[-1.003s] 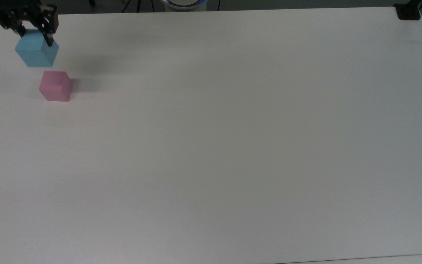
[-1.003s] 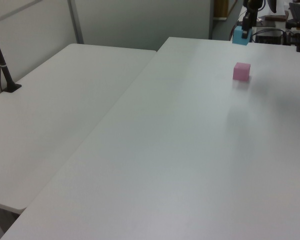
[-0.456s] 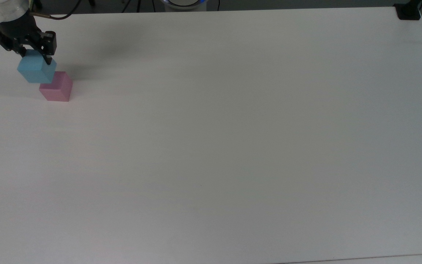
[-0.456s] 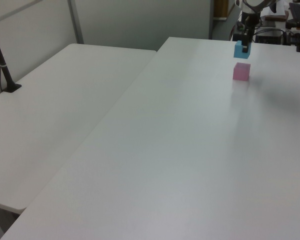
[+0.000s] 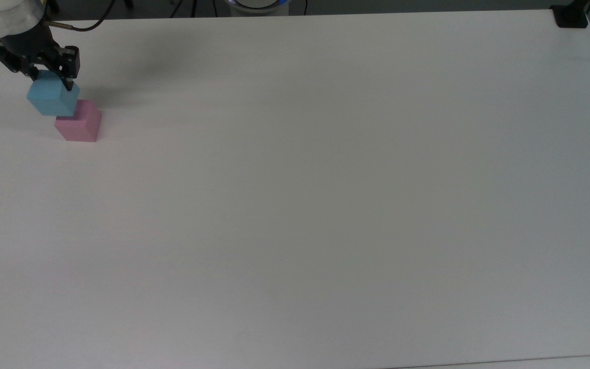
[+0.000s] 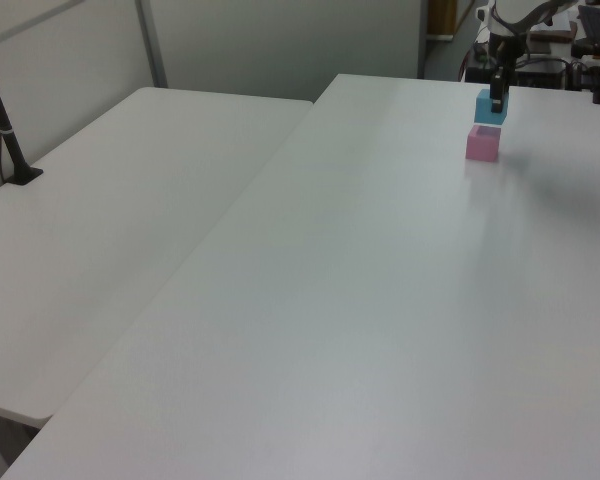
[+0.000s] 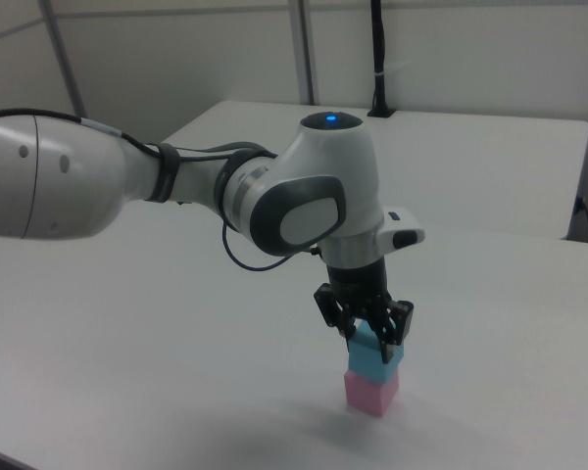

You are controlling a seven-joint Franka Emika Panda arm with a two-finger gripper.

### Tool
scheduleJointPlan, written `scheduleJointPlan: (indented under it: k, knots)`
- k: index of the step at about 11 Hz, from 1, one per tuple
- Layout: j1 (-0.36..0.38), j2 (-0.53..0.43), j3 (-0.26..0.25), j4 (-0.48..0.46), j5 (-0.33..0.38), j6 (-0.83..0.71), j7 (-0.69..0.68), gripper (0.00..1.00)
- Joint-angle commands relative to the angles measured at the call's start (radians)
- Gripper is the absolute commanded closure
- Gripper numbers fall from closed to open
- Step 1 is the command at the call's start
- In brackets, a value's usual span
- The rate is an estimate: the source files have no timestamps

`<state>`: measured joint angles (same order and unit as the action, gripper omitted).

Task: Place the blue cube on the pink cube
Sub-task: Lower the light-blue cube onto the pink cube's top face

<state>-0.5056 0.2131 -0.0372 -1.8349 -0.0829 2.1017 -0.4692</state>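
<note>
Blue cube (image 7: 374, 359), matte, atop pink cube (image 7: 371, 393)

The robot arm (image 7: 176, 191) wears smooth white shells with grey joint bands, a blue light glowing atop its rounded wrist. A thin black cable (image 7: 237, 257) loops beneath; the gripper (image 7: 369, 330) is black.

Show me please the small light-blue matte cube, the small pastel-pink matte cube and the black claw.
small light-blue matte cube (image 7: 374, 361): right view, on its front face.
small pastel-pink matte cube (image 7: 370, 394): right view, on its front face.
black claw (image 5: 48, 77): top view, midway between its fingertips, over the blue cube's top.
</note>
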Motion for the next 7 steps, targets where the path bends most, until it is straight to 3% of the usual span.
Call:
scheduleJointPlan:
  k: [1,4,5,6,7]
  knots:
    - [0.002,-0.023,-0.001,-0.044,-0.011,0.038,-0.008,0.85]
    - [0.009,-0.023,-0.001,-0.056,-0.009,0.040,-0.006,0.80]
    - [0.009,-0.017,-0.001,-0.056,-0.009,0.038,-0.005,0.27]
    - [0.009,-0.015,-0.001,-0.056,-0.009,0.037,-0.003,0.00]
    - [0.006,-0.015,-0.001,-0.055,-0.008,0.037,-0.003,0.00]
